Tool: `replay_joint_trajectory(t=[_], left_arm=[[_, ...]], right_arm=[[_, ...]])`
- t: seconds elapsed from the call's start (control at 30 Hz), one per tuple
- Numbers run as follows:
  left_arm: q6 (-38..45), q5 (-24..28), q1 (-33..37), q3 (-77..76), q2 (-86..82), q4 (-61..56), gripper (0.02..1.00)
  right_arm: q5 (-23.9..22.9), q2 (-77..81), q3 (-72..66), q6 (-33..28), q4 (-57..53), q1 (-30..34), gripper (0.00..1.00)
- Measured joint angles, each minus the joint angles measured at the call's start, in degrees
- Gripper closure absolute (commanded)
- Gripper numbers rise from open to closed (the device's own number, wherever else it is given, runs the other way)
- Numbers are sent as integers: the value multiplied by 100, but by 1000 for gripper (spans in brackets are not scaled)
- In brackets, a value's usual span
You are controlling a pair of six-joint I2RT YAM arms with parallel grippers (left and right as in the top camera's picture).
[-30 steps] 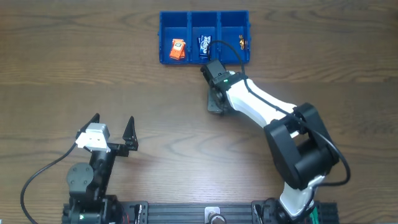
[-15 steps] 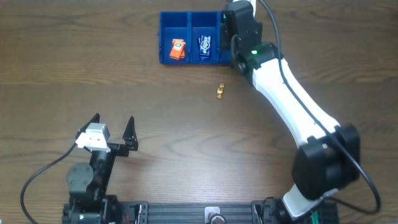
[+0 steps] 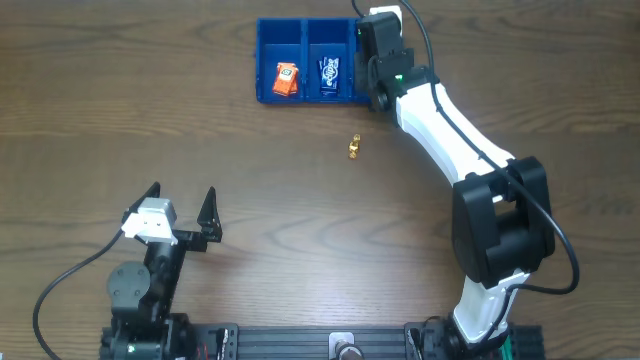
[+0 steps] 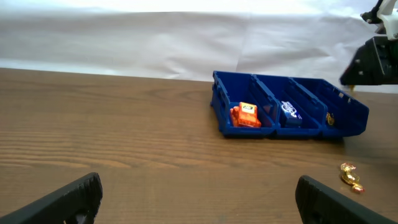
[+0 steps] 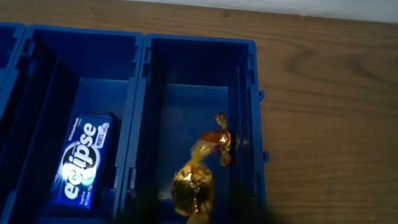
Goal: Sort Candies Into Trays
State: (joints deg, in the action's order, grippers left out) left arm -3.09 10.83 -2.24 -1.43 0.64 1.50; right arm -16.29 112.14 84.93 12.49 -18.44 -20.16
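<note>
The blue three-compartment tray point(image 3: 270, 35) stands at the far middle of the table. An orange candy point(image 3: 287, 79) lies in its left compartment and a blue mint pack point(image 3: 329, 72) in the middle one. My right gripper point(image 3: 380, 50) hangs over the right compartment, letting go of a gold-wrapped candy point(image 5: 194, 186). Another gold candy point(image 5: 221, 140) lies on that compartment's floor. A third gold candy point(image 3: 354, 148) lies loose on the wood in front of the tray. Near the front left, my left gripper point(image 3: 182, 195) stands open and holds nothing.
The wooden table point(image 3: 150, 120) is bare to the left of the tray. The left wrist view shows the tray point(image 4: 348, 118), the loose gold candy point(image 4: 350, 177) and the right gripper point(image 4: 373, 59) above the tray's right end.
The right arm rose from the table's middle and swung to above the tray's right compartment. A gold candy lies on the wood where the gripper was. The left arm kept still.
</note>
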Motion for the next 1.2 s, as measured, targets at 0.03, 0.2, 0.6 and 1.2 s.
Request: replay_joint_trajectory(t=[0.03, 0.2, 0.6, 1.2], left_arm=[[0, 0, 0, 0, 0, 0, 20], [-2, 0, 0, 0, 0, 0, 20], [0, 0, 0, 0, 0, 0, 20], [0, 0, 0, 0, 0, 0, 20]], right_arm=[[4, 0, 0, 2, 4, 0, 1], [4, -2, 28, -15, -105, 0, 1], [190, -1727, -74, 946, -2487, -1167, 1], [949, -72, -857, 2065, -2076, -748, 42]])
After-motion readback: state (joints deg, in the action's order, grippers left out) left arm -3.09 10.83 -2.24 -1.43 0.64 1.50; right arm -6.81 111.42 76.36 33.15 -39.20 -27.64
